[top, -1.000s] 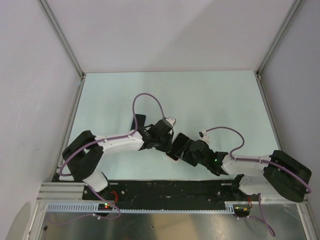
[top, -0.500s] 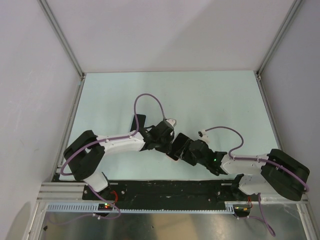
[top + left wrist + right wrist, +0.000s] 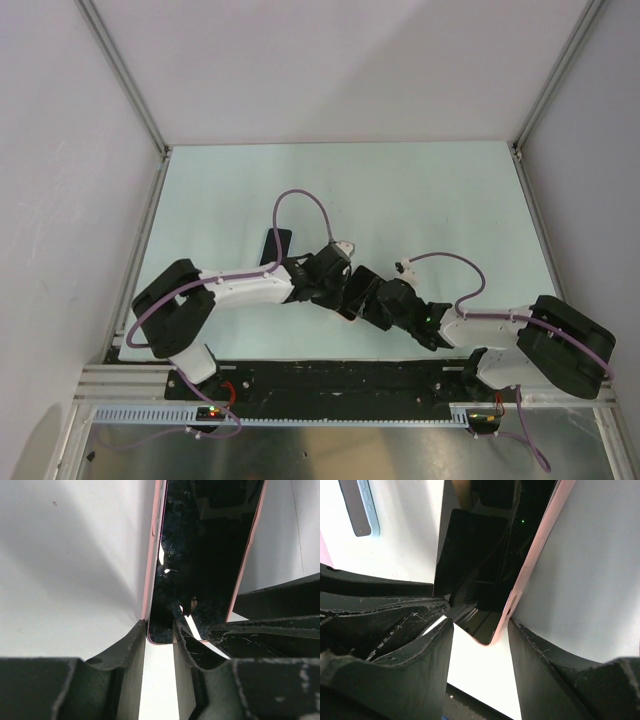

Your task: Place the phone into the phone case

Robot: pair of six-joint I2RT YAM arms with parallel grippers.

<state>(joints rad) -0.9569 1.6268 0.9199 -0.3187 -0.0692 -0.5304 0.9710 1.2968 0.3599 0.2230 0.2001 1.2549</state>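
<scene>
Two end effectors meet over the near middle of the counter (image 3: 420,190) and share one load between them. The left end effector (image 3: 159,630) is narrow and pinches the near end of the phone case (image 3: 151,555). The right end effector (image 3: 480,630) stands somewhat wider, its fingers pressed to either side of a corner of the same pink shell. The phone (image 3: 200,555) lies inside that rim with its glossy screen showing, and the left wrist view shows a pink edge down both long sides. The seating step looks to be in hand and likely near its end, though I cannot tell whether every corner has snapped home. The next move probably calls for a firm squeeze along the rim without letting the shell twist. A dark slab (image 3: 278,243) lies apart on the counter.
</scene>
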